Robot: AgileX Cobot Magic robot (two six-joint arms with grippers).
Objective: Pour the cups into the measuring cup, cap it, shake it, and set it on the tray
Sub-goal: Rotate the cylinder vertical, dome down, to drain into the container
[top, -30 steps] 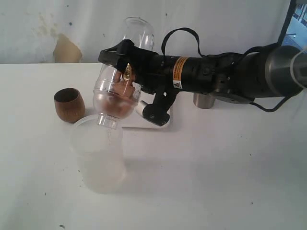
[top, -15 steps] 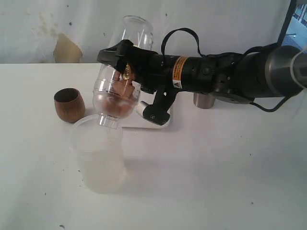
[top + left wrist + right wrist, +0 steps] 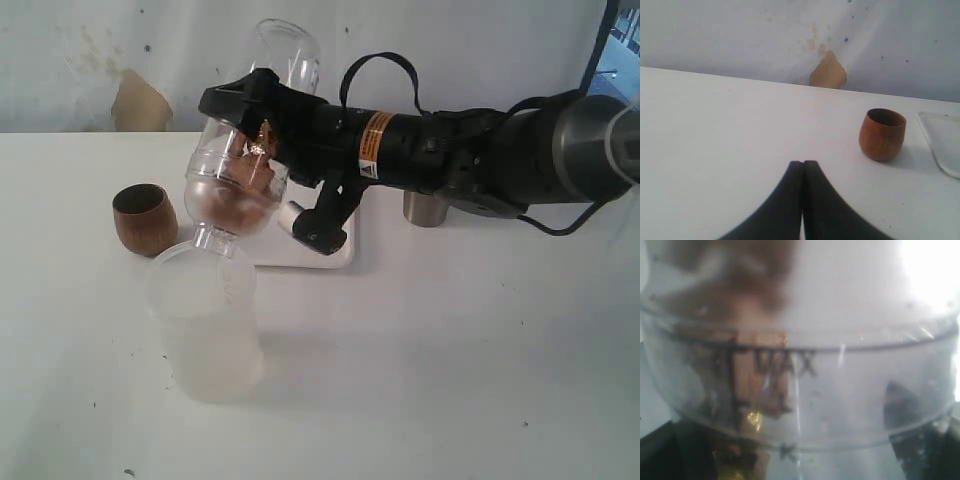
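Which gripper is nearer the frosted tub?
Right. The right gripper holds the measuring cup tipped mouth-down at the rim of the frosted tub; the left gripper, jaws shut, sits outside the exterior view, facing the wooden cup.

The right gripper (image 3: 243, 112), reaching in from the right, clasps the clear measuring cup (image 3: 232, 195), which is inverted and tilted with brown contents gathered at its lower end. Its narrow spout sits at the mouth of the frosted plastic tub (image 3: 205, 320) on the white table (image 3: 480, 350). A wooden cup (image 3: 145, 218) stands left of the tub; the white tray (image 3: 335, 252) and steel tumbler (image 3: 424, 210) lie behind the arm.
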